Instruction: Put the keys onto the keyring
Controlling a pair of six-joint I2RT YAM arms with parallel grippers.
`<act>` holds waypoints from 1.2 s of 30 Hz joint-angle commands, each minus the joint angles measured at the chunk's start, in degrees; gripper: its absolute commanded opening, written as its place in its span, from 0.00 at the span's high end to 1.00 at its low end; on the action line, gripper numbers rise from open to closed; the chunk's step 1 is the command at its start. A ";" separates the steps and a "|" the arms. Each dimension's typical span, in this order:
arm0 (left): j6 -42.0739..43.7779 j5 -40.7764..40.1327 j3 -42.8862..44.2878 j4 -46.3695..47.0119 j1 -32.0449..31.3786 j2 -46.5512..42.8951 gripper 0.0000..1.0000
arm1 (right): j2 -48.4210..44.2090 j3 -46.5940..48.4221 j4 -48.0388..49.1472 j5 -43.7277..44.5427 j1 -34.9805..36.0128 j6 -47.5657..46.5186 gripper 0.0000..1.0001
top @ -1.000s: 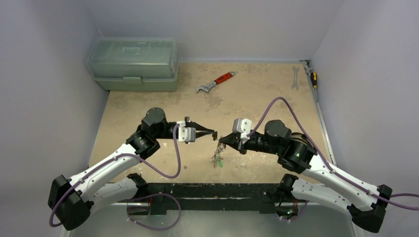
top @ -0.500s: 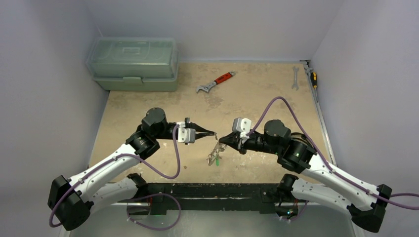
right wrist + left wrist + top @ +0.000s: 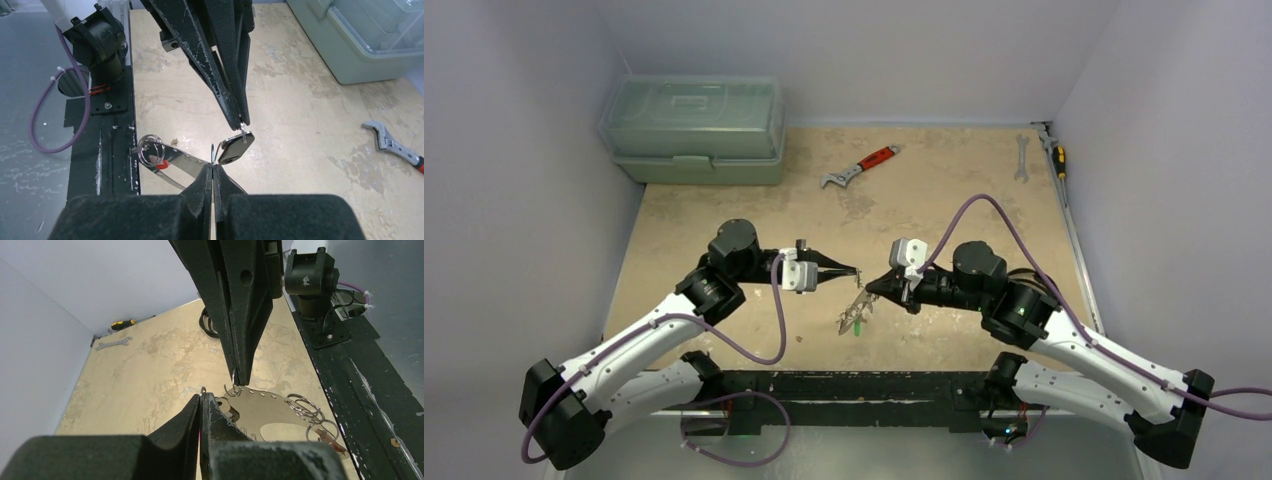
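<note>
Since the earlier frame, the keys (image 3: 852, 320) under the right gripper (image 3: 871, 287) have swung left and now hang on a slant. The right arm has moved slightly down, and the left gripper (image 3: 854, 270) has drawn back a little.

Both grippers are raised over the near middle of the table (image 3: 944, 205), tip to tip and close together but apart. The right gripper is clenched on a thin wire of the keyring (image 3: 175, 159). From it a flat silvery band with holes hangs toward the near edge, carrying small rings and a red tag. I also see a green tag at the bottom of the bunch in the top view.

The left gripper is clenched on the small loop of a dark-tagged key (image 3: 235, 147). That key dangles just beside the wire in the right fingers; I cannot tell whether they touch.

The surroundings stand well apart from the work:
- a green toolbox (image 3: 692, 130) at far left
- a red-handled wrench (image 3: 862, 168) at far centre
- a plain spanner (image 3: 1021, 158) and a screwdriver (image 3: 1058, 160) at far right

The right arm's purple cable (image 3: 984, 203) arches above its wrist. The black base rail (image 3: 844, 385) lies along the near edge, below the hanging bunch.
</note>
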 commanded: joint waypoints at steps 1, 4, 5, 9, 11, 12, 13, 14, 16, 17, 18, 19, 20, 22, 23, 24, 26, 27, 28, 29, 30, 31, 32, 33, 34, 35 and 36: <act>1.63 -1.03 2.00 0.29 -0.08 -1.19 1.00 | -0.34 2.95 1.16 -2.26 -0.05 1.07 1.00; 1.72 -2.61 2.05 0.53 -0.07 -1.56 1.00 | -0.08 3.22 0.88 -2.37 -0.04 1.05 1.00; 1.72 -2.77 1.98 0.59 -0.07 -1.59 1.00 | -0.03 3.21 0.87 -2.38 -0.06 1.05 1.00; 1.63 -3.51 1.95 0.84 -0.07 -1.51 1.00 | -0.14 3.18 1.01 -2.67 -0.04 1.13 1.00; 1.54 -3.42 1.90 1.03 -0.14 -1.71 1.00 | -0.22 3.15 1.09 -2.89 -0.09 1.18 1.00; 1.47 -3.25 1.81 1.22 -0.08 -1.89 1.00 | -0.23 3.17 1.10 -3.05 -0.06 1.20 1.00; 1.38 -2.96 1.78 1.36 -0.10 -2.00 1.00 | -0.33 3.17 1.10 -3.08 -0.05 1.26 1.00; 1.31 -2.37 1.72 1.55 -0.12 -2.15 1.00 | -0.39 3.22 1.15 -3.16 -0.06 1.29 1.00; 1.03 -1.33 1.50 2.13 -0.08 -2.36 1.00 | -0.72 3.14 1.19 -3.25 -0.08 1.39 1.00; 1.02 -0.90 1.48 2.17 -0.09 -2.38 1.00 | -0.86 3.06 1.24 -3.26 -0.11 1.47 1.00; 0.97 -0.63 1.44 2.13 -0.08 -2.38 1.00 | -1.00 3.01 1.15 -3.21 -0.10 1.47 1.00; 1.01 -0.39 1.52 2.03 -0.08 -2.30 1.00 | -1.04 2.93 1.17 -3.13 -0.11 1.54 1.00; 1.09 -0.07 1.54 1.91 -0.07 -2.30 1.00 | -1.08 2.94 1.14 -3.09 -0.08 1.55 1.00; 1.31 0.67 1.45 1.84 -0.10 -2.38 1.00 | -1.20 2.91 1.31 -2.95 -0.04 1.74 1.00; 1.28 1.19 1.43 1.83 -0.10 -2.38 1.00 | -1.15 2.92 1.36 -2.87 -0.10 1.81 1.00; 1.34 1.67 1.43 1.83 -0.10 -2.29 1.00 | -1.10 2.92 1.30 -2.83 -0.05 1.82 1.00; 1.37 2.56 1.43 1.75 -0.09 -2.21 1.00 | -1.06 3.02 1.32 -2.58 -0.04 1.83 1.00; 1.37 2.88 1.43 1.70 -0.08 -2.16 1.00 | -1.10 3.01 1.42 -2.37 -0.11 1.89 1.00; 1.45 3.11 1.43 1.66 -0.11 -2.13 1.00 | -1.11 3.13 1.50 -2.16 -0.12 1.91 1.00; 1.45 3.26 1.36 1.70 -0.12 -2.12 1.00 | -1.09 3.10 1.52 -2.04 -0.12 1.91 1.00; 1.53 3.51 1.36 1.58 -0.08 -2.12 1.00 | -1.06 3.08 1.54 -1.98 -0.14 1.94 1.00; 1.54 3.77 1.34 1.53 -0.07 -2.04 1.00 | -1.03 3.17 1.49 -1.94 -0.13 2.00 1.00; 1.54 4.06 1.34 1.53 -0.07 -2.03 1.00 | -0.98 3.15 1.53 -2.00 -0.12 2.00 1.00; 1.59 4.35 1.31 1.41 -0.09 -1.96 1.00 | -0.90 3.21 1.53 -2.02 -0.12 2.00 1.00; 1.62 4.57 1.40 1.39 -0.13 -1.88 1.00 | -0.85 3.21 1.50 -2.03 -0.12 1.97 1.00; 1.67 4.82 1.36 1.31 -0.08 -1.82 1.00 | -0.84 3.23 1.51 -2.03 -0.12 1.99 1.00; 1.83 5.02 1.42 1.10 -0.12 -1.71 1.00 | -0.78 3.18 1.53 -1.96 -0.12 1.97 1.00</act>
